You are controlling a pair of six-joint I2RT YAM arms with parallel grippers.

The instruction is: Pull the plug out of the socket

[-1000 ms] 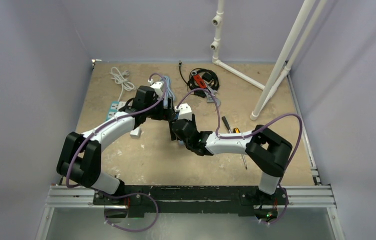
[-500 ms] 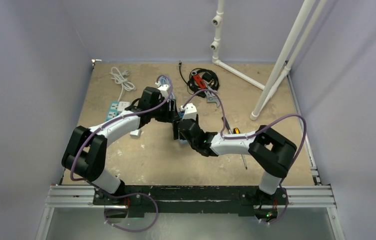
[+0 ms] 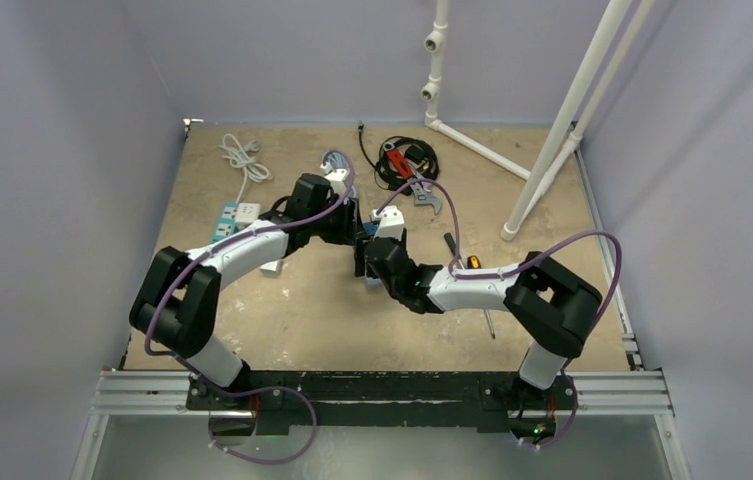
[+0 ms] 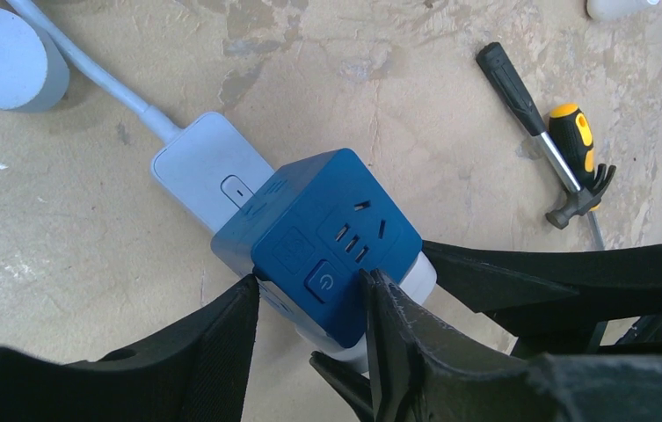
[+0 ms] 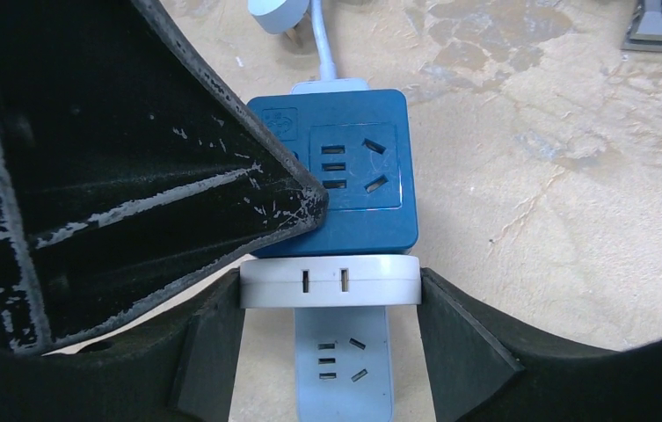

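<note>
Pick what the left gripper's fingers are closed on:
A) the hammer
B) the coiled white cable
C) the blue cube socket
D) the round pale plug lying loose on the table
C: in the left wrist view the left gripper has a finger pressed against each side of the blue cube socket, by its power button, while the right gripper clamps the white block joined to it.

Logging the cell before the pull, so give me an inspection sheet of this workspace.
Surface: tan scuffed tabletop.
Job's things: blue socket cube, white plug seated in one face.
Clutter: hammer, yellow-handled screwdriver, wrench, power strip.
Grippers: left gripper jaws clamp the cube; right gripper jaws pinch the plug.
Cables: white cord off the pale power strip under the cube, coiled white cord, black coil, purple arm wiring.
Surroundings: lavender walls, white pipe frame.
</note>
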